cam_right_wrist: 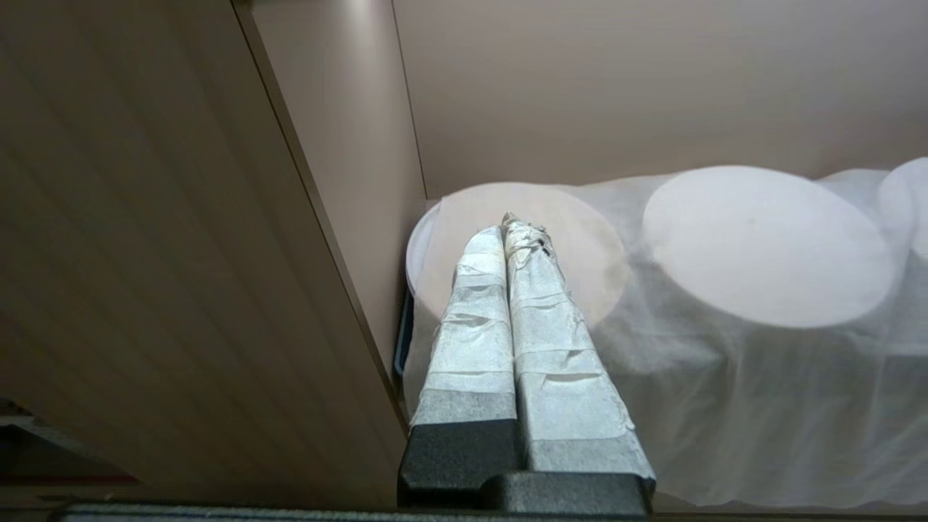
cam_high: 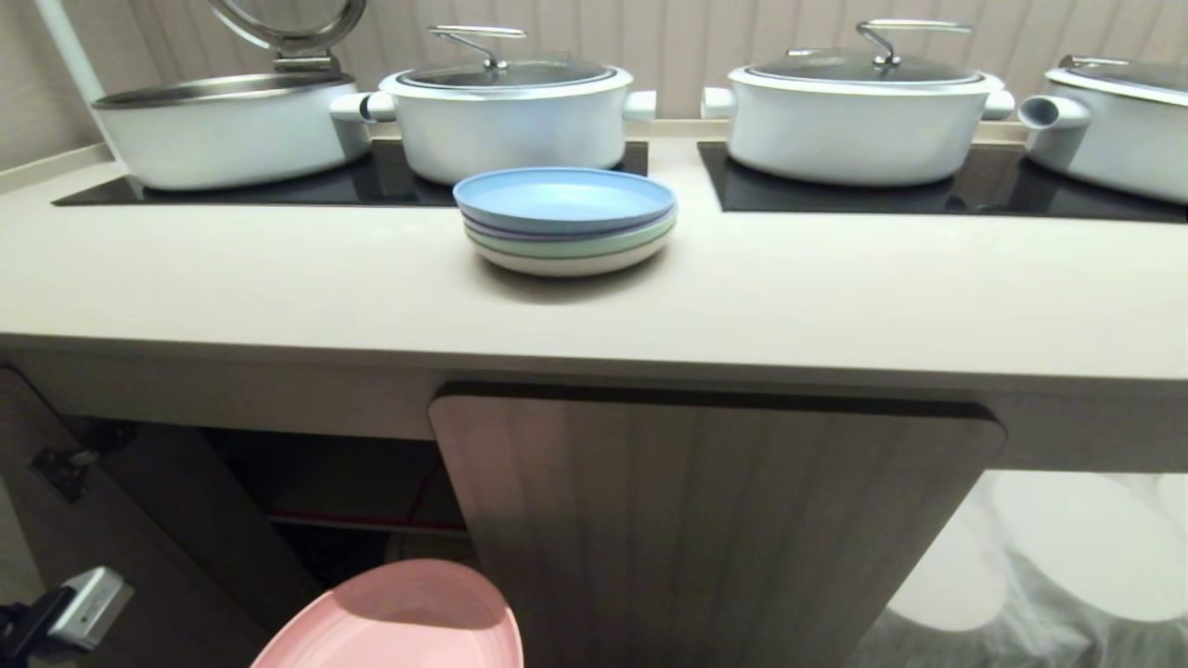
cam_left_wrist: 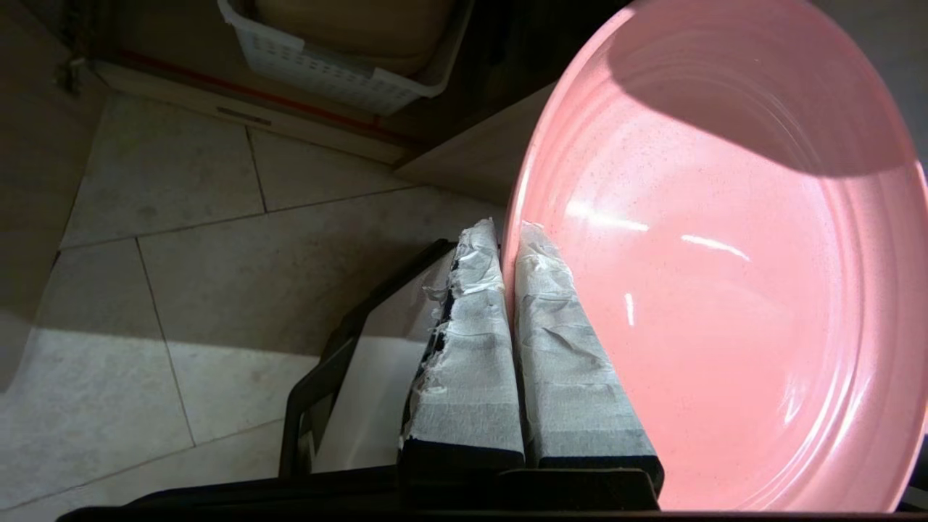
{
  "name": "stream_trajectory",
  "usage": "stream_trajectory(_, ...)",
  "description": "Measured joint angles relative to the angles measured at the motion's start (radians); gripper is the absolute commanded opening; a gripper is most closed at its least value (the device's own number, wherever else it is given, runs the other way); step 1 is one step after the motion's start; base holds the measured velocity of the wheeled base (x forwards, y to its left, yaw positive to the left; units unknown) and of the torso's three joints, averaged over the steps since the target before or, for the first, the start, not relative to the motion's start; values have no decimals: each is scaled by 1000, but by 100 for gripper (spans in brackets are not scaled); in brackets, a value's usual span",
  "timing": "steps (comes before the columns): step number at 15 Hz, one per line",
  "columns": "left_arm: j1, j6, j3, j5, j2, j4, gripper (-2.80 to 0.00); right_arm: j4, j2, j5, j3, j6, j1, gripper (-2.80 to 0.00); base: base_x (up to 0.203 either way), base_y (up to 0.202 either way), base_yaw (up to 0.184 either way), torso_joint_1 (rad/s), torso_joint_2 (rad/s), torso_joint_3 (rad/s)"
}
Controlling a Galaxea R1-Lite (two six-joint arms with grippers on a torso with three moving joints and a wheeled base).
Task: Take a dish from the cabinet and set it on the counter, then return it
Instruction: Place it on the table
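Observation:
The pink dish (cam_high: 399,622) hangs in the air at the bottom of the head view, in front of the cabinet's (cam_high: 715,520) dark open left half and below the counter (cam_high: 278,288). My left gripper (cam_left_wrist: 507,235) is shut on the dish (cam_left_wrist: 725,275), its two taped fingers pinching the rim, one inside and one outside. The gripper itself is outside the head view. My right gripper (cam_right_wrist: 511,226) is shut with nothing in it, parked low beside the closed fluted door (cam_right_wrist: 145,254).
On the counter stands a stack of plates topped by a blue one (cam_high: 566,218). Behind it, white pots (cam_high: 506,116) (cam_high: 854,116) sit on black cooktop panels (cam_high: 278,186). A white basket (cam_left_wrist: 333,65) stands inside the cabinet. White round things under thin cloth (cam_right_wrist: 761,246) are at the right.

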Motion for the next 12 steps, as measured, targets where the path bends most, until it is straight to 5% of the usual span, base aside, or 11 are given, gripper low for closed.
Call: stream_trajectory(12, 0, 0, -14, -20, 16, 0, -280, 0, 0, 1, 0, 0, 0, -280, 0, 0, 0, 230, -511, -285)
